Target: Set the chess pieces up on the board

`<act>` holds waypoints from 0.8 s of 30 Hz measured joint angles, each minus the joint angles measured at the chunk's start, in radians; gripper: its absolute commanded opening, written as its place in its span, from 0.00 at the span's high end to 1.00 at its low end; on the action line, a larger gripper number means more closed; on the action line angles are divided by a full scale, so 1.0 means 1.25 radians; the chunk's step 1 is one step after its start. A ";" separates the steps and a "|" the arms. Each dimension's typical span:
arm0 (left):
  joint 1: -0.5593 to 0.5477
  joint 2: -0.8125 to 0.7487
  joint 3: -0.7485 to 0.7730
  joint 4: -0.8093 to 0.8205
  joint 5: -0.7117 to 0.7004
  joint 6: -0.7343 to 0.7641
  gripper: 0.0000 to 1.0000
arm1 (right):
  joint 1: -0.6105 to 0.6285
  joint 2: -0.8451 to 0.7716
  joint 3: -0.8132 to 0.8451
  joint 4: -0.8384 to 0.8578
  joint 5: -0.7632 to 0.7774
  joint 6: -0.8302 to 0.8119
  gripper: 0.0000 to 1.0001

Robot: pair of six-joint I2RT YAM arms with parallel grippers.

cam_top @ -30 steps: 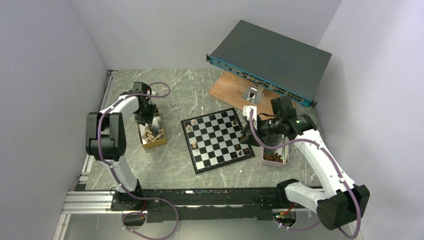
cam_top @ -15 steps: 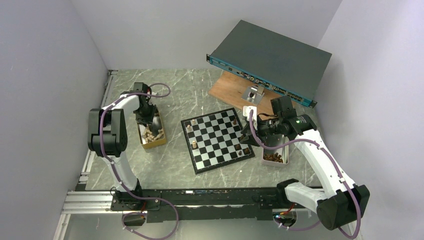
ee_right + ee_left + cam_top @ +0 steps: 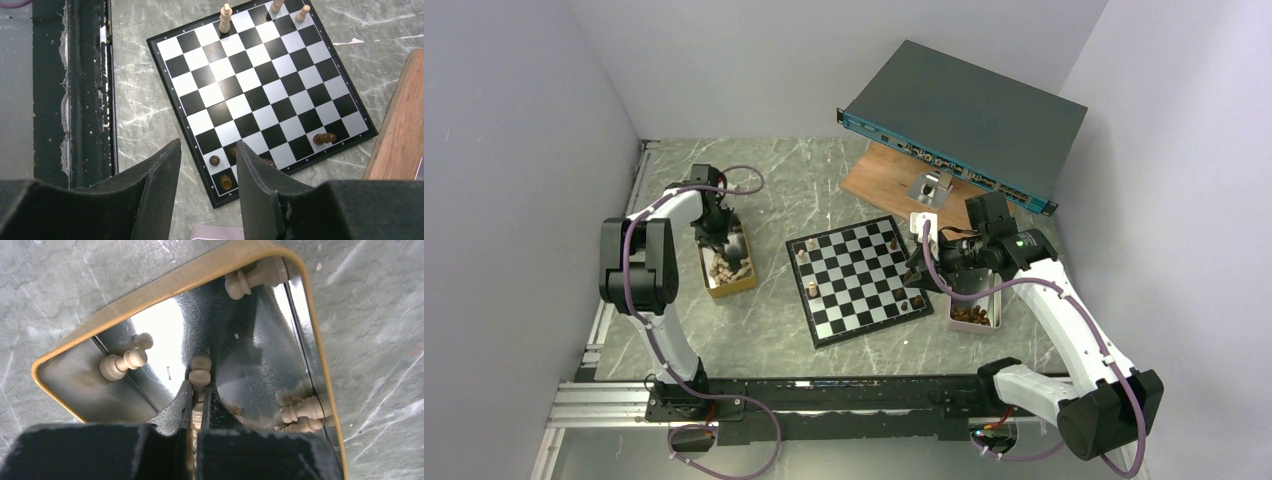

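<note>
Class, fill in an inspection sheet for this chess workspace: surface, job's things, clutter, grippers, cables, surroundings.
Surface: grey marbled tabletop.
Job's things: chessboard, sparsely set; light pieces in yellow-rimmed tin; dark pieces in pale tray.
Clutter: wooden plank; dark rack unit partly over it.
Grippers: left gripper shut on a light piece inside the tin; right gripper open over the board's edge.
Cables: purple cables along both arms.
Surroundings: plain pale walls.
</note>
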 measured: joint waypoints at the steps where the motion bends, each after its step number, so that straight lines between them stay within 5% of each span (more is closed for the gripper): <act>1: 0.000 -0.005 -0.005 0.006 0.000 0.000 1.00 | 0.000 0.000 0.000 0.000 0.000 0.000 0.53; 12: 0.000 -0.183 -0.091 0.086 -0.012 -0.029 1.00 | 0.000 0.000 0.000 0.000 0.000 0.000 0.53; 24: 0.000 -0.225 -0.156 0.156 0.020 -0.119 1.00 | 0.000 0.000 0.000 0.000 0.000 -0.001 0.53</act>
